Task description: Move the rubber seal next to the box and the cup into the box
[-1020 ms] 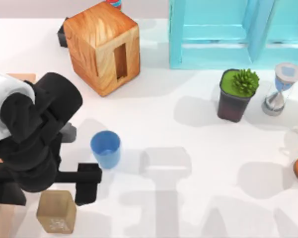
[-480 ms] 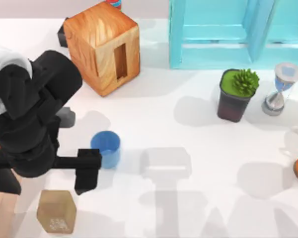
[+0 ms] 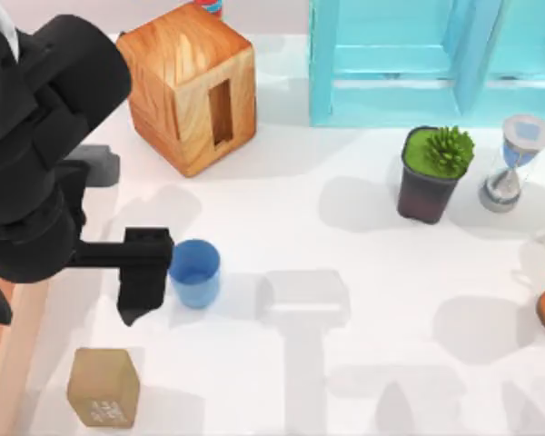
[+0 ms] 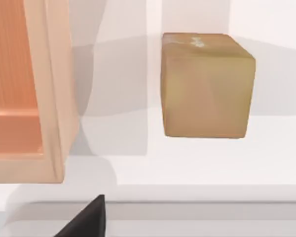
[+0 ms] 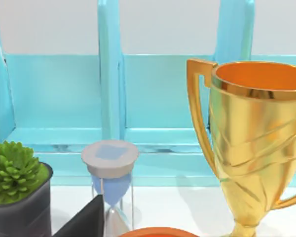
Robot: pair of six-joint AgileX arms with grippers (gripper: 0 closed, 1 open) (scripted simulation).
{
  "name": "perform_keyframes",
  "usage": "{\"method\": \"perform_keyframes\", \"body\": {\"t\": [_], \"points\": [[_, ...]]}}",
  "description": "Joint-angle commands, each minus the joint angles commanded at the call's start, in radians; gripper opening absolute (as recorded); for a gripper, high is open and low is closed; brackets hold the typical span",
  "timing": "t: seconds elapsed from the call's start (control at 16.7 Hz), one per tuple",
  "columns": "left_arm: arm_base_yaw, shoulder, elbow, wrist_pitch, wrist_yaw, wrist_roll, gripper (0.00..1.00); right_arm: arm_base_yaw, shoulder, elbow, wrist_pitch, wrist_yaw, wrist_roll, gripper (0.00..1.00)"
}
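- Your left tool (image 3: 143, 283) hangs over the white table (image 3: 345, 227), one black finger just beside the cup's left side; you cannot tell how wide it stands.
- The cup (image 3: 194, 272), plain blue and tapered, stands upright left of centre.
- The rubber seal (image 3: 103, 388) is a tan, boxy block with faint white marks on top, near the front left, just beside the box (image 4: 49, 98).
- The box shows thick, smooth, light reddish-brown wooden walls at the table's left edge.
- Behind the cup sits a wood-grain cube (image 3: 189, 86) with a slot.
- The right wrist view faces a turquoise shelf (image 5: 108, 98), a glossy gold trophy (image 5: 259, 138), an hourglass (image 5: 111, 182) and a potted succulent (image 5: 17, 190).
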Motion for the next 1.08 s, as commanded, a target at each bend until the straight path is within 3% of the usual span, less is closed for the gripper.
{"method": "perform_keyframes", "body": {"t": [0.42,1.08], "points": [[-0.001,0.009,0.018,-0.006,0.000,-0.003,1.00,0.000,0.000,0.000,0.000,0.000,0.000,1.00],[-0.041,0.368,0.266,0.106,0.002,-0.042,1.00,0.000,0.000,0.000,0.000,0.000,0.000,1.00]]}}
